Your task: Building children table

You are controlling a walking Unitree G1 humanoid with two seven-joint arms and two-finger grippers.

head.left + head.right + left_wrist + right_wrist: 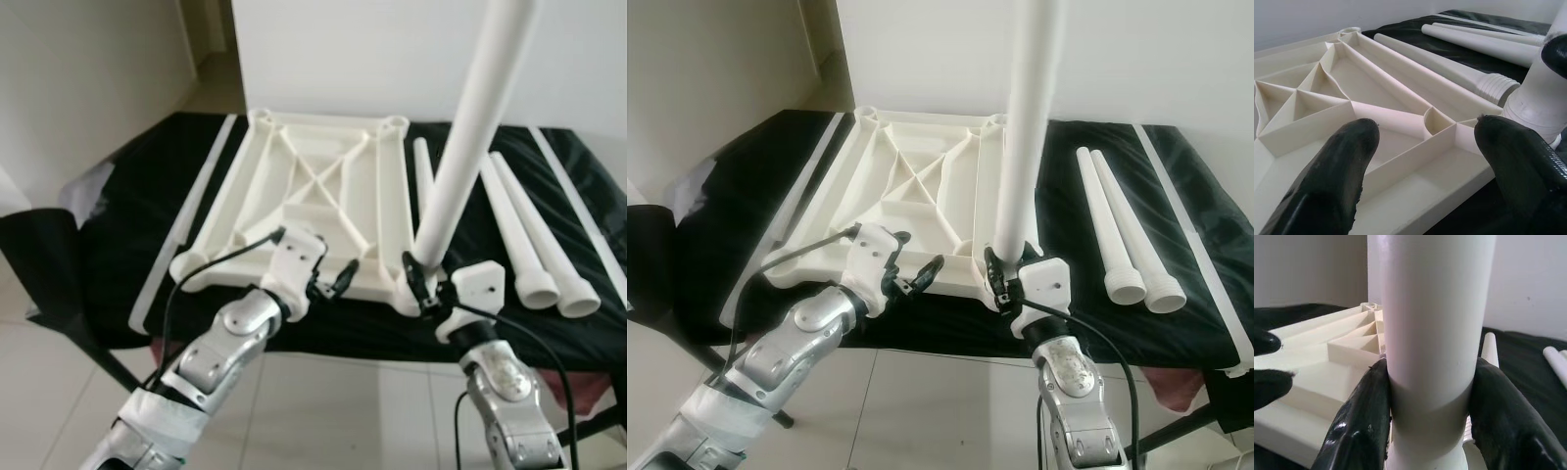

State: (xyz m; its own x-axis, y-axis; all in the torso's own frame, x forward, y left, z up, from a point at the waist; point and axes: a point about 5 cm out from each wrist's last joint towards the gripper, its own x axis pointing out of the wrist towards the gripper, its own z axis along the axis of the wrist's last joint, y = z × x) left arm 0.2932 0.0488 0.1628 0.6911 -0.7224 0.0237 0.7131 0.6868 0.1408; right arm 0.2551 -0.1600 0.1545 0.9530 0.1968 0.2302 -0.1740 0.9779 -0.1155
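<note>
The table leg (460, 157) is held upright by the right claw (423, 284), clenched low at the inverted tabletop's (304, 186) near corner. Rigid, light, smooth plastic; grip near base. Left claw (328, 284) released.

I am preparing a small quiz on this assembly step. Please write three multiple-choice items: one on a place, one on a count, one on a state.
1. Where does the upright leg stand?
A. near right corner of the tabletop
B. far left corner
C. on the floor

2. How many loose legs lie on the black cloth?
A. one
B. three
C. five

3. The right end effector is:
A. open, idle
B. shut on the leg
C. holding a screw

Answers: A, its base sits at that corner; B, three lie right of the tabletop; B, both fingers press the leg.
</note>
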